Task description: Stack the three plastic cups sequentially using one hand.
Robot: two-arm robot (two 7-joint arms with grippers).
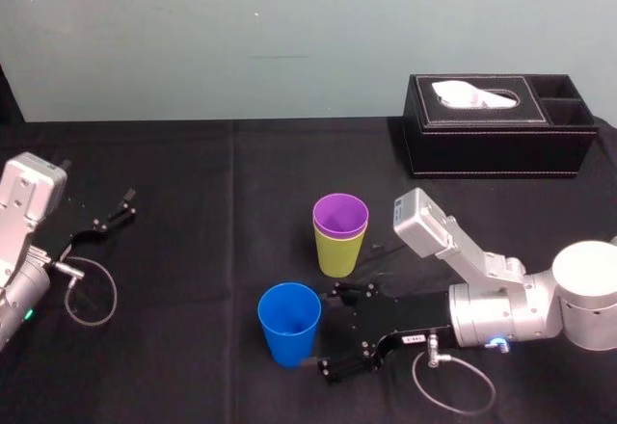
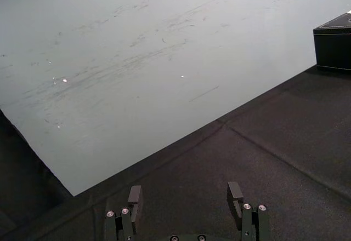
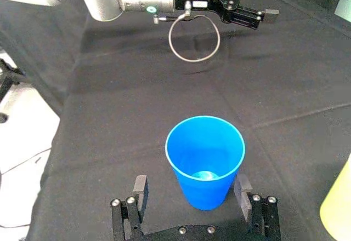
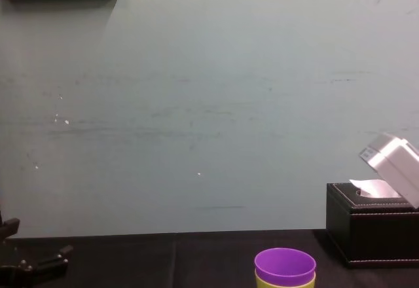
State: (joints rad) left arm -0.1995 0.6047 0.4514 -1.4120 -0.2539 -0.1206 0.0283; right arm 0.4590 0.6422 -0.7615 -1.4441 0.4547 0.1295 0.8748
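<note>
Soft, even indoor light; the pale wall (image 2: 137, 44) shows tiny glints, the black counter (image 1: 193, 366) looks dark, shadows faint

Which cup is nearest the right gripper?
The blue cup, standing alone at the open right gripper; the purple cup sits nested in the lime-green cup, farther off. Left gripper idle.

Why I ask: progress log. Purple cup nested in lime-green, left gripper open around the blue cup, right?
No: the right gripper, not the parked left gripper, is open around the blue cup (right wrist view); purple cup is nested in lime-green cup.
</note>
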